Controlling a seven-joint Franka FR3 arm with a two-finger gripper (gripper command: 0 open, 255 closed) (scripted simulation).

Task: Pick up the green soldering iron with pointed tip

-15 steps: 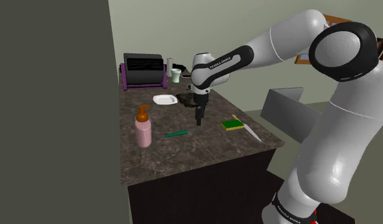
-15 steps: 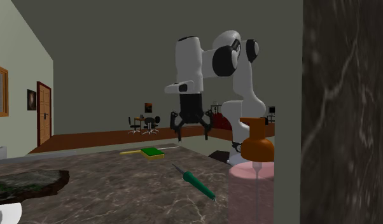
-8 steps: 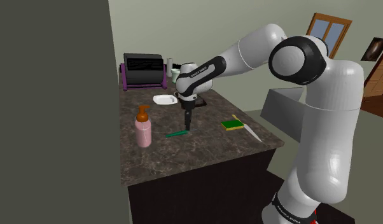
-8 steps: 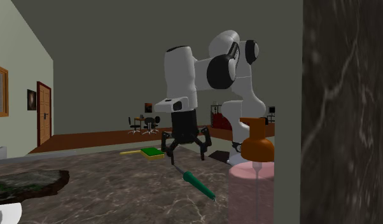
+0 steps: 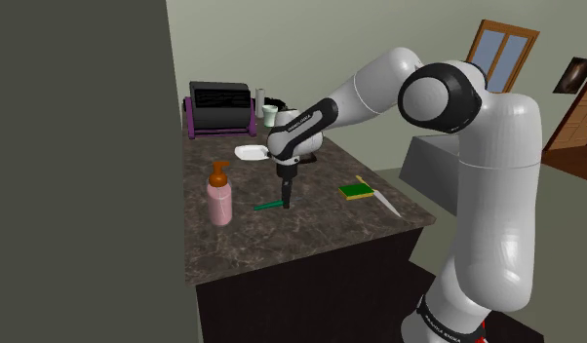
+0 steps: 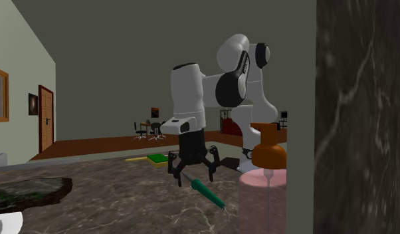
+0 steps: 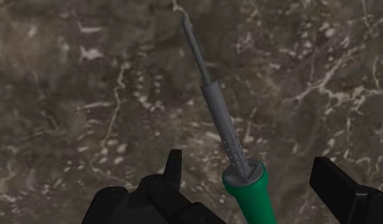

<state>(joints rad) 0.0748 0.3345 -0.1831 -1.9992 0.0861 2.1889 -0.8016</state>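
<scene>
gripper [image 6: 192, 177] hangs spread wide astride the iron [image 7: 223, 125] lying flat on the counter [image 5: 282, 244], nothing grasped yet; seems the approach step, so next it should sink lower and pinch the green handle.

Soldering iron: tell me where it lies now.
In the shoulder view the green soldering iron lies flat on the dark counter, between the pink soap bottle and the green sponge, under the open gripper.
</scene>
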